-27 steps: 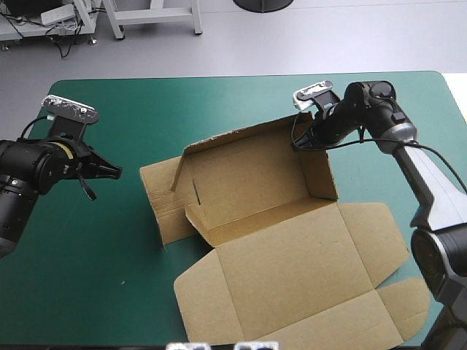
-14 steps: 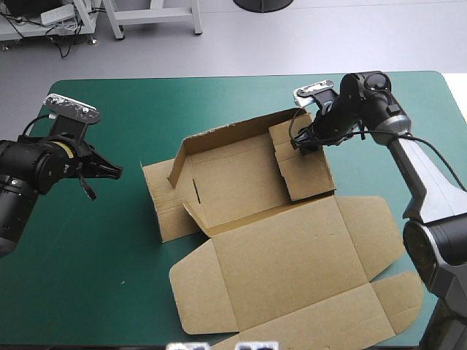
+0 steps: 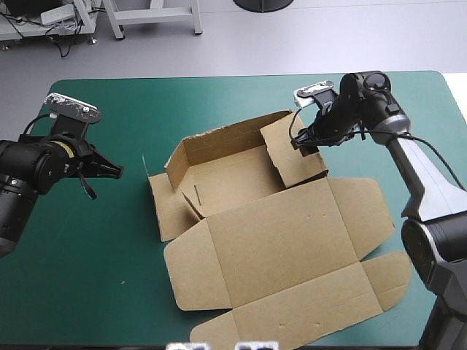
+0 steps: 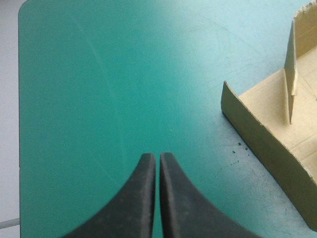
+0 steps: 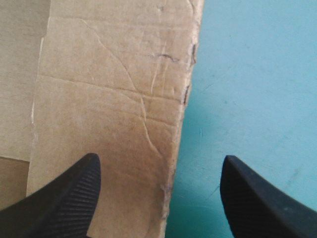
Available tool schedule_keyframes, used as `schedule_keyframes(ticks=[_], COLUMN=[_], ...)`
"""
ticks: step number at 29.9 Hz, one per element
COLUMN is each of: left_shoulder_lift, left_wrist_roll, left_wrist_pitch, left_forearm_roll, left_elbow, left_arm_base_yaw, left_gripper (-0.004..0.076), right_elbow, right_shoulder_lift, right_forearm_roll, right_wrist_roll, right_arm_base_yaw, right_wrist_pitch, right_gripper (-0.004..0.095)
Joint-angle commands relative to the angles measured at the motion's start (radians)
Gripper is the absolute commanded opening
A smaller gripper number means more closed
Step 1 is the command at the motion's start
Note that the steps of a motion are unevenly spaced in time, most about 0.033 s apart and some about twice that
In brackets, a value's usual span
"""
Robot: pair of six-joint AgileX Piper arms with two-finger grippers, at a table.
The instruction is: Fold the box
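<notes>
1. Locate the box [image 3: 241, 219] mid-table on the teal-green cover [image 3: 109, 277], back wall raised, lid flat toward the near edge.
2. Note the right gripper [image 3: 303, 142]: wide open, empty, astride the right side wall [image 3: 295, 157].
3. Note the left gripper [image 3: 117, 171]: pressed shut, empty, well left of the box.
4. Push the wall inward steadily; avoid dragging the box.
5. Compare with earlier: wall turned further inward, box slid leftward.

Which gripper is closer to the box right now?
Right. The right gripper is at the far right flap of the box, open, with the flap's edge between its fingers. The left gripper is shut over the bare teal-green cover, clear of the box's left side.
</notes>
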Motion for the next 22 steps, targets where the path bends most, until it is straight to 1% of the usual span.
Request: schedule_keyframes(ticks=[1,5,9,12,13,14,16,18,20,22], left_shoulder_lift=[-0.026,-0.026,-0.026,-0.026,-0.026,-0.026,-0.026,-0.026,-0.026,-0.026], left_wrist_roll=[-0.005,-0.005,-0.005,-0.005,-0.005,-0.005,-0.005,-0.005,-0.010,-0.039], left_wrist_pitch=[-0.055,-0.055,-0.053,-0.051,-0.053,-0.053,-0.055,-0.055,-0.055,-0.055], left_forearm_roll=[0.006,0.003,-0.016,-0.035,-0.040,-0.041,-0.041,-0.041,-0.041,-0.041], left_elbow=[-0.027,-0.027,-0.027,-0.027,-0.027,-0.027,-0.027,-0.027,-0.027,-0.027], left_arm_base_yaw=[0.002,0.002,0.002,0.002,0.002,0.002,0.002,0.002,0.002,0.002], left_gripper=[0.0013,0.0013,0.0013,0.0013,0.0013,0.0013,0.0013,0.0013,0.0013,0.0013], right_elbow=[-0.029,-0.031,-0.031,-0.031,-0.031,-0.031,-0.036,-0.059,-0.082,-0.109], right_shoulder_lift=[0.001,0.060,0.113,0.140,0.148,0.148,0.148,0.148,0.148,0.148], right_forearm_roll=[0.023,0.023,0.031,0.060,0.068,0.076,0.084,0.085,0.088,0.119], right_wrist_roll=[-0.022,-0.022,-0.024,-0.031,-0.031,-0.031,-0.043,-0.063,-0.072,-0.084], right_arm_base_yaw=[0.002,0.002,0.002,0.002,0.002,0.003,0.003,0.003,0.003,0.003], right_wrist_pitch=[-0.002,-0.023,-0.016,-0.008,-0.008,-0.008,-0.008,0.013,0.016,0.016], right_gripper=[0.0639,0.0637,0.0633,0.0614,0.0590,0.0542,0.0399,0.0181,-0.0017,-0.0020])
